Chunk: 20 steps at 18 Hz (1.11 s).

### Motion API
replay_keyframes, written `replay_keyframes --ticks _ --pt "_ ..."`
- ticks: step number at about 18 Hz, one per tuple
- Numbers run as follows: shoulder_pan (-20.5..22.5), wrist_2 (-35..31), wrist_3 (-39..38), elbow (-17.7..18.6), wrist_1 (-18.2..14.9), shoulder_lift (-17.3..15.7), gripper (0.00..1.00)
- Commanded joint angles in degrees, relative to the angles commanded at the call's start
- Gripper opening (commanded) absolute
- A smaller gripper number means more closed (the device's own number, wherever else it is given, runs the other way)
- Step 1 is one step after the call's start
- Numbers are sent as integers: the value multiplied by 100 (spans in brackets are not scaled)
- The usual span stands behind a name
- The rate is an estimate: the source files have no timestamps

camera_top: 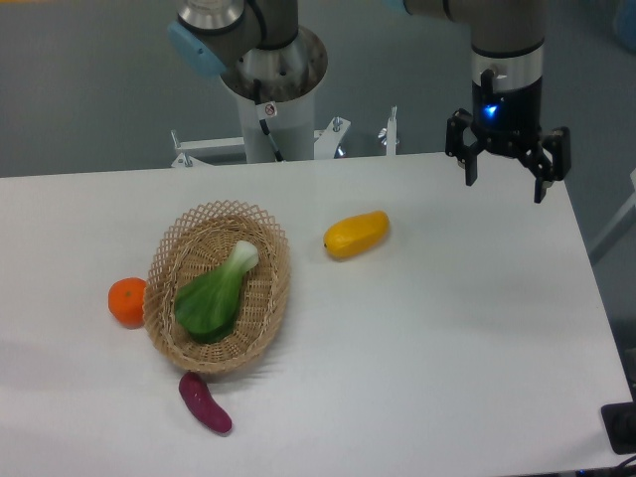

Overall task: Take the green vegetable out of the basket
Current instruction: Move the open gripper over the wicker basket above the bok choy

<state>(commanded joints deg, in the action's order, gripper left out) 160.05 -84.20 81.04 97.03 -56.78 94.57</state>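
The green vegetable point(215, 293), a bok choy with dark leaves and a pale stalk end pointing up-right, lies inside the oval wicker basket point(171, 250) on the left half of the table. My gripper point(505, 182) hangs far off at the upper right, above the table's back edge, well apart from the basket. Its black fingers are spread wide and hold nothing.
A yellow oblong fruit point(356, 234) lies on the table between basket and gripper. An orange point(127, 300) touches the basket's left side. A purple sweet potato point(205, 402) lies just below the basket. The arm's base column point(273, 94) stands behind the table.
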Motion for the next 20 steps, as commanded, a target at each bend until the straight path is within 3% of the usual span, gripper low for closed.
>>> replay_keyframes --ticks 3,9,12,17,20 --pt "0 9 -9 -9 0 9 100" --pt "-255 114 -122 306 140 -9 100" --pt "-429 114 -1384 588 368 -44 100" --pt "-1264 27 -2749 641 483 254 100" --pt "-1844 0 -3636 738 545 273 100"
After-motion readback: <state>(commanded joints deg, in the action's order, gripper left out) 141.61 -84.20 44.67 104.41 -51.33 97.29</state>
